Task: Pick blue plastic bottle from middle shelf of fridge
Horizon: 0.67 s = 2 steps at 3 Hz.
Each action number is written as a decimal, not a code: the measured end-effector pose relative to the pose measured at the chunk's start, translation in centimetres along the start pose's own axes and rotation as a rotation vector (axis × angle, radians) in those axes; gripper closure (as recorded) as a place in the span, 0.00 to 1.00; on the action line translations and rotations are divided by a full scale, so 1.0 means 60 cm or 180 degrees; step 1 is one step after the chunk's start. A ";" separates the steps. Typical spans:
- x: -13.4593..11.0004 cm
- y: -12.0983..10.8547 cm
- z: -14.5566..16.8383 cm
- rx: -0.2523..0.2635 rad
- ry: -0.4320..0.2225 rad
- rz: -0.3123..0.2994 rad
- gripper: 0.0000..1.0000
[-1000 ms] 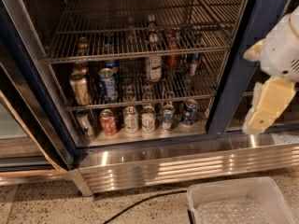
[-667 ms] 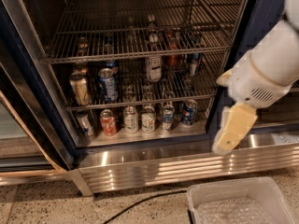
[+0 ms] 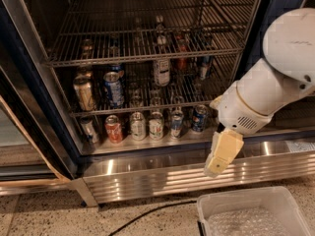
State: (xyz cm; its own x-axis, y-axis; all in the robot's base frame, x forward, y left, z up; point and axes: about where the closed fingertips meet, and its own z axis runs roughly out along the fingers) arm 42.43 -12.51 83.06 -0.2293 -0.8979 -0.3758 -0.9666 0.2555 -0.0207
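Standing upright on the middle shelf (image 3: 143, 107) of the fridge (image 3: 35, 107), the blue plastic bottle (image 3: 161, 71) has its long axis vertical. Its round white cap points up toward the upper rack (image 3: 123, 38), and its whitish label faces the open front. There is one such bottle, near the middle of the shelf's width.

On the same wire shelf, a gold can (image 3: 83, 93) and a blue-and-silver can (image 3: 113, 88) stand to the left of the bottle. A reddish-brown bottle (image 3: 182, 59) and another blue can (image 3: 204, 67) stand to its right. More small containers sit farther back, too dim to count.

Below, on the solid steel floor (image 3: 147, 142) of the cabinet, six cans (image 3: 156, 126) stand in one row across the front.

The fridge has dark blue frames, grey wire racks and a ribbed stainless base panel (image 3: 147, 177). It stands on a speckled stone floor (image 3: 44, 215). One black cable (image 3: 147, 214) runs across that floor, and one pale plastic bin (image 3: 204, 215) lined with bubble wrap sits at the lower right.

The white arm (image 3: 266, 92) reaches in from the right. Its cream-coloured gripper (image 3: 220, 156) hangs pointing down in front of the base panel. It is outside the cabinet, below and to the right of the bottle, and well apart from it. It holds nothing. It is open.
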 end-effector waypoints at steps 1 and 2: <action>0.002 -0.010 0.044 -0.0146 -0.0245 0.0192 0.00; 0.006 -0.055 0.115 -0.0148 -0.0664 0.0369 0.00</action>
State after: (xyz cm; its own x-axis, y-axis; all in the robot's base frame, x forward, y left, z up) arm 46.32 -11.18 76.58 -0.3152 -0.7688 -0.5564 -0.9405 0.3316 0.0746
